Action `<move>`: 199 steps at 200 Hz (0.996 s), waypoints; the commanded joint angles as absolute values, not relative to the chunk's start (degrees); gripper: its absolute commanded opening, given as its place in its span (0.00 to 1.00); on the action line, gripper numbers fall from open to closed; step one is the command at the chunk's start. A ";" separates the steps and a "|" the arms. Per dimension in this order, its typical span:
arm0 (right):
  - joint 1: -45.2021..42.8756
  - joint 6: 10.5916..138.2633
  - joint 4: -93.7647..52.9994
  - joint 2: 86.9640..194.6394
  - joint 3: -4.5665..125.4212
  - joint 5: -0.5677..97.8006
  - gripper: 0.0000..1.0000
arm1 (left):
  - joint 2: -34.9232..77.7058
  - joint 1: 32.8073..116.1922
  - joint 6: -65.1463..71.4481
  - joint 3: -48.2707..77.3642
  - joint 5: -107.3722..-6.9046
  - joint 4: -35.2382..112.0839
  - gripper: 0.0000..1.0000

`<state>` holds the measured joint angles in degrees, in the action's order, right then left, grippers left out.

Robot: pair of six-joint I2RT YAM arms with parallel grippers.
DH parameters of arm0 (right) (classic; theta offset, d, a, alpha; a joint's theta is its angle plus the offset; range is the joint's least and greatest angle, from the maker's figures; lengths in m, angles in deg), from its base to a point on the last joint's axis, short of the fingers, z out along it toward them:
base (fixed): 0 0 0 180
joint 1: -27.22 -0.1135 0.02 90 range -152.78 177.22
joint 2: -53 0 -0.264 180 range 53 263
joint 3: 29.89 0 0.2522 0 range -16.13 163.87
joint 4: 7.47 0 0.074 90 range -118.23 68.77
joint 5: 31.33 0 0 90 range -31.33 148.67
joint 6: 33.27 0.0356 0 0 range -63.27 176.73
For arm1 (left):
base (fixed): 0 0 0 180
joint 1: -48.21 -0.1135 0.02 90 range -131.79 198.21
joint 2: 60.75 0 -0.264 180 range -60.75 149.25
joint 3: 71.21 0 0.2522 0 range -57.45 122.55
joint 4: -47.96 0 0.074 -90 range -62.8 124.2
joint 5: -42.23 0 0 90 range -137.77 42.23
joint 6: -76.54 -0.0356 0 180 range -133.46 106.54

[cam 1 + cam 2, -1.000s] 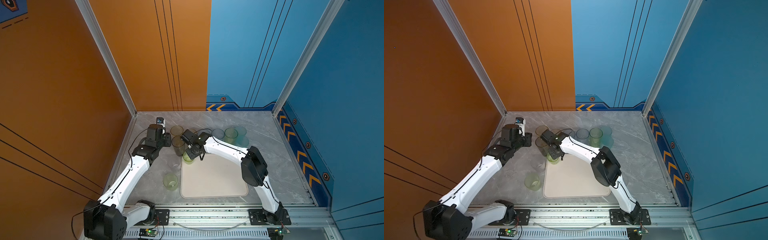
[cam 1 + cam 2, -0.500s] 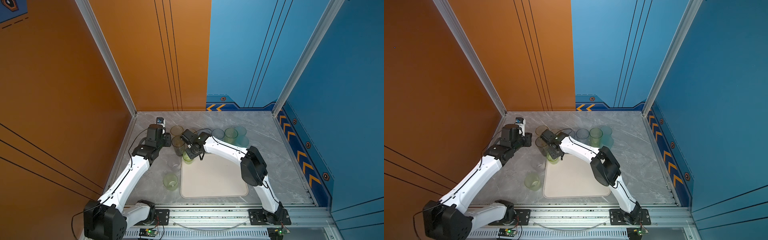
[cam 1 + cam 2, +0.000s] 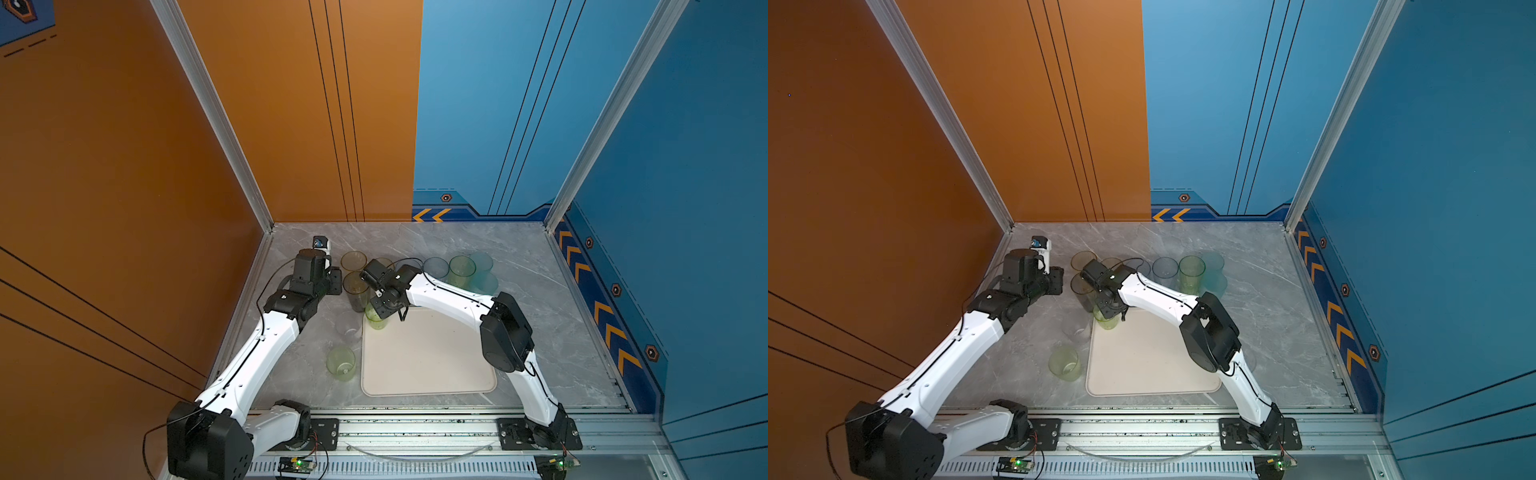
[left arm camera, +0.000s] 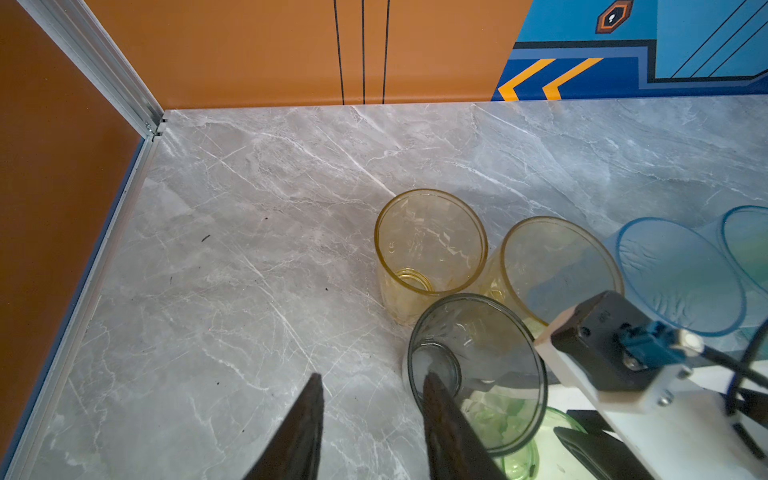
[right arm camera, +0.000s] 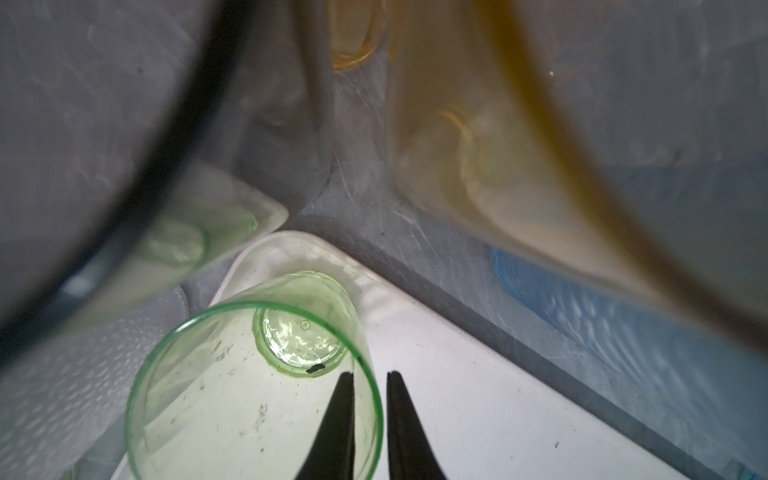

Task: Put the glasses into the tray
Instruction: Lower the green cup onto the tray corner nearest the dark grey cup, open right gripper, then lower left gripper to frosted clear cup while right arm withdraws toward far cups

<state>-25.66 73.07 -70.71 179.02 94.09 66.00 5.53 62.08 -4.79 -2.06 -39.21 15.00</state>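
Green tumbler [image 5: 253,386] is standing in the tray's [image 5: 457,395] far left corner, my right gripper [image 5: 369,374] straddling its rim, jaws a sliver apart, clamped or not I cannot tell; I am fearing a snagged finger tipping it against the smoky grey glass [image 3: 356,294].

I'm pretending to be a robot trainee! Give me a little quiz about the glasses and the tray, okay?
1. True or false: the green glass at the right gripper stands in a corner of the tray.
2. What is between the fingers of the left gripper? A) a spoon B) nothing C) a ball
3. Fill in: the glass right beside the left gripper is smoky ____.
Key: 1 true; 2 B; 3 grey, it is the smoky grey glass.
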 commanded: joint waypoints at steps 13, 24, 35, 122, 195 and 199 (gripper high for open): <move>-25.60 72.40 -71.64 178.40 94.85 65.56 0.19 | 3.88 61.75 -4.22 -1.99 -37.77 13.02 0.40; -25.57 72.30 -71.57 178.14 94.75 65.54 0.19 | 3.81 61.75 -4.23 -1.98 -37.61 12.77 0.40; -25.57 72.28 -71.44 177.84 94.62 65.53 0.19 | 3.78 61.76 -4.13 -1.99 -37.48 12.52 0.40; -25.39 71.94 -68.80 173.43 92.51 66.21 0.25 | 3.19 62.71 -3.28 -1.80 -36.08 8.88 0.38; -24.88 70.79 -63.59 160.64 83.62 63.94 0.31 | 2.20 64.74 -1.51 -1.44 -36.69 1.96 0.38; -24.75 70.87 -63.20 159.34 82.50 63.47 0.32 | 2.11 65.09 -1.30 -1.50 -36.80 1.60 0.38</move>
<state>-25.58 71.71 -65.96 166.60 87.75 65.63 3.15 63.67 -2.82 -2.04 -37.18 6.30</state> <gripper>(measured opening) 0.302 0.382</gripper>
